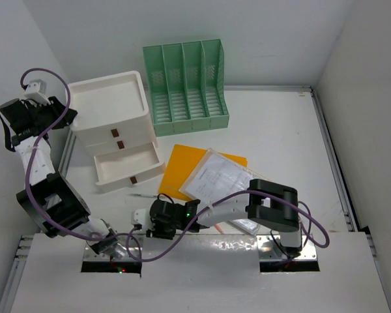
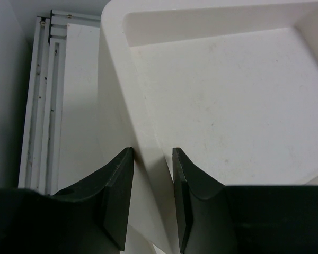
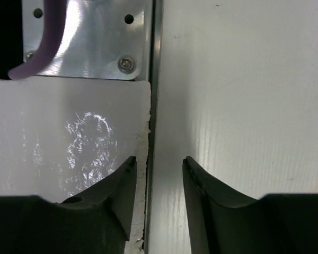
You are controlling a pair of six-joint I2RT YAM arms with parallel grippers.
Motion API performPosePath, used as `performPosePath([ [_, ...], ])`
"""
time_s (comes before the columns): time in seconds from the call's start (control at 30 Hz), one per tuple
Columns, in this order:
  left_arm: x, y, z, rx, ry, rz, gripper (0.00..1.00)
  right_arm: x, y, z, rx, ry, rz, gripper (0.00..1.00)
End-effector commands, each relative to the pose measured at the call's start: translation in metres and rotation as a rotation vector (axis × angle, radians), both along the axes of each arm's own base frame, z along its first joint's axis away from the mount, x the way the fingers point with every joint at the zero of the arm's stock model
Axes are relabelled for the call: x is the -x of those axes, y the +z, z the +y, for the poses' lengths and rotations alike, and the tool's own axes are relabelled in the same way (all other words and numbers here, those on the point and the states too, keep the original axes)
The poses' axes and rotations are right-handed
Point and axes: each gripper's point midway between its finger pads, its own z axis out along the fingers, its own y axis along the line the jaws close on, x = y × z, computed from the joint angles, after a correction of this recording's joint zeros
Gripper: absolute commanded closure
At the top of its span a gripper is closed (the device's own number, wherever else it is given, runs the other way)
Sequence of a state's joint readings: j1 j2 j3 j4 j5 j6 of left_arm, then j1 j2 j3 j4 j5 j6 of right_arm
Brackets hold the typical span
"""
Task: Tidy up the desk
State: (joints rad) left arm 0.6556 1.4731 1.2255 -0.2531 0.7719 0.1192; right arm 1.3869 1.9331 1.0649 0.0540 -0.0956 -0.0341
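The desk (image 1: 274, 130) is a white tabletop with metal rails. At its back left, my left gripper (image 1: 68, 119) is shut on the left wall of the white drawer box (image 1: 111, 104). In the left wrist view the left gripper (image 2: 151, 152) has that box wall (image 2: 148, 132) pinched between its jaws, beside the box's shallow top tray (image 2: 228, 106). My right gripper (image 1: 153, 229) hangs low over the desk's near edge. In the right wrist view the right gripper (image 3: 159, 160) is open with nothing between its fingers, straddling the edge rail (image 3: 155, 95).
The box's lower drawer (image 1: 127, 166) is pulled out. A green file organizer (image 1: 186, 85) lies at the back. An orange folder (image 1: 182, 169) lies under a sleeved paper (image 1: 221, 179). A pen (image 1: 141, 194) lies near the right gripper.
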Motion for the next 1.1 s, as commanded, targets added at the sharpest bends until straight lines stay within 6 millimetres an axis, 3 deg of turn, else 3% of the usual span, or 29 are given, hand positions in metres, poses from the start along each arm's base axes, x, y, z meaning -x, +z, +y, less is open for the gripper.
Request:
performPosePath([
  [0.0,0.042,-0.077,-0.029,0.193,-0.005,0.297,1.0,-0.015,0.029,0.014,-0.066,0.032,-0.1,0.61],
  [0.13,0.042,-0.078,-0.029,0.2,-0.004,0.299,1.0,-0.049,0.038,0.018,-0.063,0.017,-0.206,0.48],
  [0.27,0.042,-0.078,-0.029,0.198,-0.005,0.3,1.0,-0.089,0.044,0.029,-0.089,-0.037,-0.192,0.46],
  [0.37,0.043,-0.078,-0.029,0.193,-0.004,0.302,1.0,-0.131,0.055,0.037,-0.122,-0.161,-0.184,0.46],
  [0.43,0.043,-0.078,-0.029,0.189,-0.004,0.302,1.0,-0.145,0.043,0.038,-0.091,-0.214,-0.177,0.46],
  [0.47,0.043,-0.078,-0.028,0.188,-0.003,0.301,1.0,-0.153,0.047,0.044,-0.095,-0.238,-0.184,0.46],
  [0.53,0.042,-0.078,-0.028,0.193,-0.001,0.3,1.0,-0.153,0.021,0.04,-0.025,-0.243,-0.159,0.46],
  [0.63,0.041,-0.079,-0.028,0.195,-0.004,0.3,1.0,-0.144,0.009,0.049,-0.027,-0.206,-0.106,0.47],
  [0.77,0.041,-0.08,-0.029,0.193,-0.009,0.302,1.0,-0.138,-0.018,0.042,0.028,-0.196,-0.075,0.47],
  [0.87,0.041,-0.081,-0.028,0.197,-0.007,0.301,1.0,-0.137,-0.033,0.038,0.079,-0.206,-0.058,0.63],
  [0.9,0.041,-0.081,-0.028,0.199,-0.006,0.302,1.0,-0.136,-0.035,0.037,0.088,-0.206,-0.052,0.81],
  [0.97,0.04,-0.08,-0.029,0.203,-0.008,0.301,1.0,-0.127,-0.04,0.033,0.112,-0.184,-0.028,0.96],
  [1.03,0.04,-0.079,-0.028,0.201,-0.007,0.299,1.0,-0.12,-0.029,0.036,0.085,-0.12,-0.055,1.0],
  [1.07,0.04,-0.079,-0.029,0.2,-0.009,0.296,1.0,-0.101,-0.032,0.032,0.086,-0.049,-0.047,1.0],
])
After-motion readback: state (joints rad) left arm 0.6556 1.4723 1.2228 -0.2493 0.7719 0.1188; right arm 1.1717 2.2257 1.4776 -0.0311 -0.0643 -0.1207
